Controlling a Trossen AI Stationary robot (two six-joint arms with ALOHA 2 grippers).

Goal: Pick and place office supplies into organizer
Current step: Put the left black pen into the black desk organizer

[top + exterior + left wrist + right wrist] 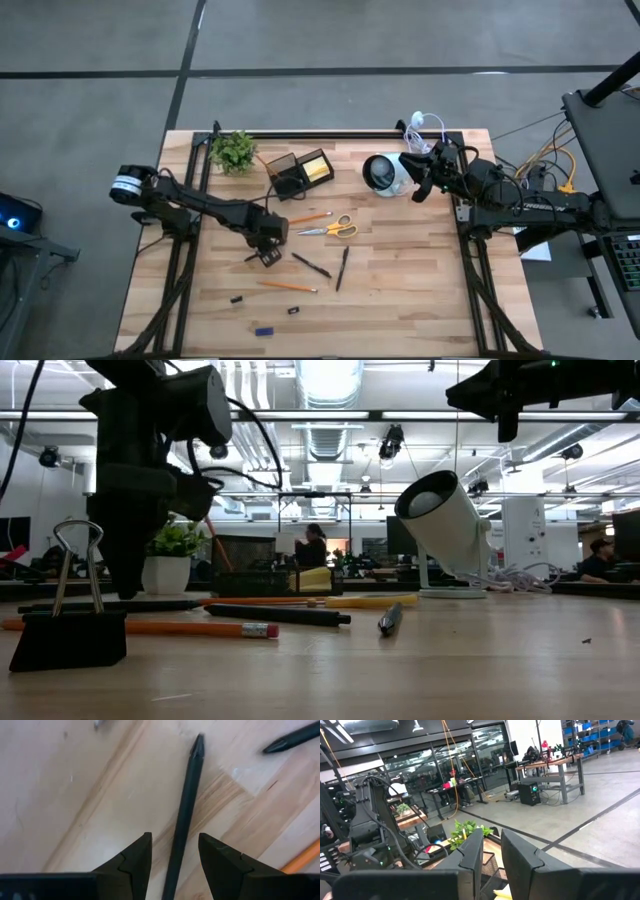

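Green plant (233, 150), white lamp (383, 173), coiled cable (422, 124) on table (400, 300).

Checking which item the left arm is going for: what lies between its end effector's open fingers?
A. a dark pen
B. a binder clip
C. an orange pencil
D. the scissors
A: in the left wrist view a dark pen lies on the table between the left end effector's open fingers, not gripped; the high view puts that end effector beside the scattered supplies.

black pen (184, 815), orange pencil (200, 628), pale wood table (400, 290)
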